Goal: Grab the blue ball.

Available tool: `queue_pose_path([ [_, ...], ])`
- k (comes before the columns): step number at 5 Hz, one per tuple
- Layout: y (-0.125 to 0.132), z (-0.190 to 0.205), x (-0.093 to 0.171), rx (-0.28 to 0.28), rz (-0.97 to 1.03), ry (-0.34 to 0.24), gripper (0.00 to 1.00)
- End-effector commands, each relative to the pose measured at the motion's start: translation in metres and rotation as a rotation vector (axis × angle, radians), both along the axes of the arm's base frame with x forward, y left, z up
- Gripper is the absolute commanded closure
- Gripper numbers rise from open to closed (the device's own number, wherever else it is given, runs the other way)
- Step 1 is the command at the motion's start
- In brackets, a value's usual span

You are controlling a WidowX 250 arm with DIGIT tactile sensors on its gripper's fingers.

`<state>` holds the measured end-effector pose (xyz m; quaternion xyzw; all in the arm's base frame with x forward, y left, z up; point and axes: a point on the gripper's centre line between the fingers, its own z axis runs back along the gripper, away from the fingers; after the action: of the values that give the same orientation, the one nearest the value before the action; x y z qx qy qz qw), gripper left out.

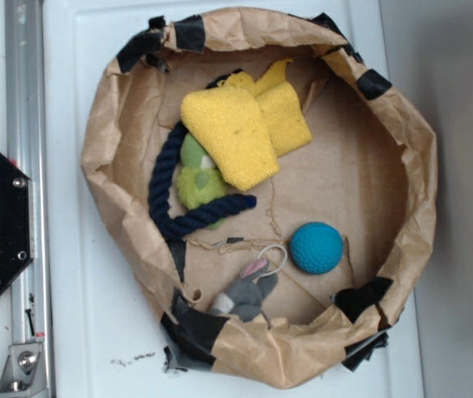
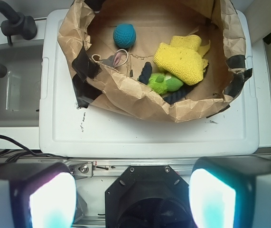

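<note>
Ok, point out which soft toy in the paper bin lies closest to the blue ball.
The grey mouse toy, just beside the blue ball. The green plush sits farther off, tucked under the yellow sponge.

Blue ball [image 1: 316, 247] sits alone on the paper basket [image 1: 414, 178] floor, well apart from the yellow sponges [image 1: 243, 126].

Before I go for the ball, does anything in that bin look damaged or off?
The brown paper bin is crumpled, its rim patched with black tape, torn near the grey mouse toy. The blue ball lies clear on the floor. The end effector is open, well short.
</note>
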<state>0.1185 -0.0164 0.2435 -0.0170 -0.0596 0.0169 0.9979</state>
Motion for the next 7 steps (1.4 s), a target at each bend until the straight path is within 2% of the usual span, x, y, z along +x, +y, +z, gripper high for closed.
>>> queue_pose_path([
  [1, 0.000, 0.000, 0.000, 0.000, 0.000, 0.000, 0.00],
  [2, 0.024, -0.034, 0.047, 0.039, -0.052, -0.129, 0.00],
  [3, 0.030, -0.053, 0.083, 0.023, -0.054, -0.169, 0.00],
  [4, 0.036, -0.064, 0.104, -0.018, -0.051, -0.199, 0.00],
  [5, 0.039, -0.086, 0.148, -0.058, -0.098, -0.180, 0.00],
  [6, 0.035, -0.120, 0.173, -0.057, -0.199, -0.225, 0.00],
  [7, 0.008, -0.163, 0.194, -0.059, -0.399, -0.242, 0.00],
])
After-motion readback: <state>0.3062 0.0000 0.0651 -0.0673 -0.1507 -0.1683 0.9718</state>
